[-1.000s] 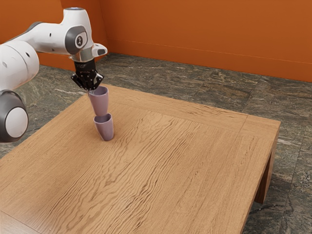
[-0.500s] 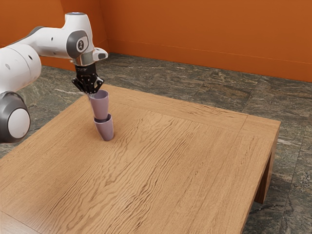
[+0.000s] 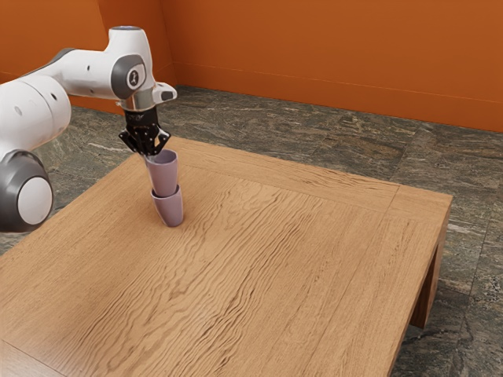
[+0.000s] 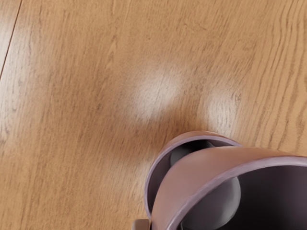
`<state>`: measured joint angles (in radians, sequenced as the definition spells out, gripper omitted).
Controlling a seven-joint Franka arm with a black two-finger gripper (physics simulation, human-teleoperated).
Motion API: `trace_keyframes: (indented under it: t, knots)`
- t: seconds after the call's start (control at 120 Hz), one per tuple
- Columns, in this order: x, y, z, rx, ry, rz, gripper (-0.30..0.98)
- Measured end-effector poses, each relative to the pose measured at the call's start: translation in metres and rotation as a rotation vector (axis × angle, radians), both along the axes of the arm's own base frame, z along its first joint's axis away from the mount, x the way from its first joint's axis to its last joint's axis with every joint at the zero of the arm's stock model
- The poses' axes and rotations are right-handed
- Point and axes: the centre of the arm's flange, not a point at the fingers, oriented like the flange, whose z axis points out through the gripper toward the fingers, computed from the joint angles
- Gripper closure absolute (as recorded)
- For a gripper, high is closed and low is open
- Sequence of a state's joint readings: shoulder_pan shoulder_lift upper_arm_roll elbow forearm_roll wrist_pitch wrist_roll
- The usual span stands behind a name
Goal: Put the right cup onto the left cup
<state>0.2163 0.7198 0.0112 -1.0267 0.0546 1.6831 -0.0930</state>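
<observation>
In the exterior view, the arm (image 3: 88, 72) reaches in from the view's left, and its fingers (image 3: 149, 155) are clamped on the wall of the upper cup (image 3: 164, 174), at the rim, on the side nearer the view's left. I take this to be the task's right cup. Being pinched by one side leaves its base free to go into the lower cup (image 3: 169, 209), which would be why it is carried mouth up and roughly upright. The lower cup stands upright on the counter (image 3: 299, 275), near the corner at the view's upper left, ready to receive it. The upper cup hangs below and just beside the fingers, toward the view's right, its base at the lower cup's mouth.

In the wrist view, one fingertip sits against the outside of the upper cup's wall. The lower cup's rim curves out from beneath, so the two mouths look out of line from up here, though the slant of the view may account for some of that. The stacking looks nearly done to me; a little more lowering, then letting go, seems called for. Released too soon, the upper cup could lean or catch on the rim.
</observation>
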Motion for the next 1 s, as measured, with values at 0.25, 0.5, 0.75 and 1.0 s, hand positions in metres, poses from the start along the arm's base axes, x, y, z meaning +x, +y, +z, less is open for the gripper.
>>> trace_keyframes:
  t: [0.25, 0.5, 0.75, 1.0]
  knots:
    - [0.001, 0.003, -0.012, -0.003, 0.015, 0.003, 0.79]
    - [0.001, 0.000, -0.014, -0.009, 0.016, 0.000, 0.55]
    - [-0.003, -0.002, 0.010, -0.007, -0.009, -0.002, 0.17]
    - [-0.022, -0.032, 0.094, -0.008, -0.073, -0.038, 0.05]
